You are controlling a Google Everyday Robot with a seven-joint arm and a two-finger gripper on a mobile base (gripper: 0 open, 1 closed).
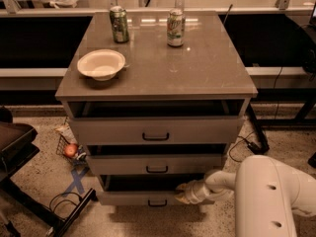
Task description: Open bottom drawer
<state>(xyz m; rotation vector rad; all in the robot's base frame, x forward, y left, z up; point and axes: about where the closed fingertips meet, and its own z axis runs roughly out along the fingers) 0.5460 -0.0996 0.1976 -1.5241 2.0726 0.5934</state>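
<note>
**A:** Ok, cabinet front-on, three grey drawers stacked. Where's the tool [185, 194]?

**B:** Low down, rt of centre. It sits at the top edge of the bottom drawer [129, 198], just rt of its black handle [157, 203]. White arm [266, 196] comes in from the bottom-rt corner.

**A:** Apart, together, clamped?

**B:** Can't tell. The tip is pale against a pale front, partly in shadow. Right at the drawer's edge, no more than that.

**A:** And the bottom drawer itself?

**B:** Lowest of the three, front sticking out a bit w/ a dark gap above it. Inside not visible from here.

**A:** The other two?

**B:** Middle drawer [123, 165] and top drawer [113, 131] each have a dark slot over the front, so both are out a little too. Each has a black bar handle mid-front.

**A:** Up top?

**B:** Brown surface [197, 68]. White bowl [101, 64] at front left, upright. Two cans stand near the back: green can [119, 24] on the left, pale can [175, 27] nearer the middle, apart from each other.

**A:** Floor?

**B:** Speckled. Blue tape X [76, 180] left of the cabinet, and a wire basket [64, 144] w/ sth orange-red in it just beside the cabinet's left side. Black cables [242, 144] on the rt.
</note>
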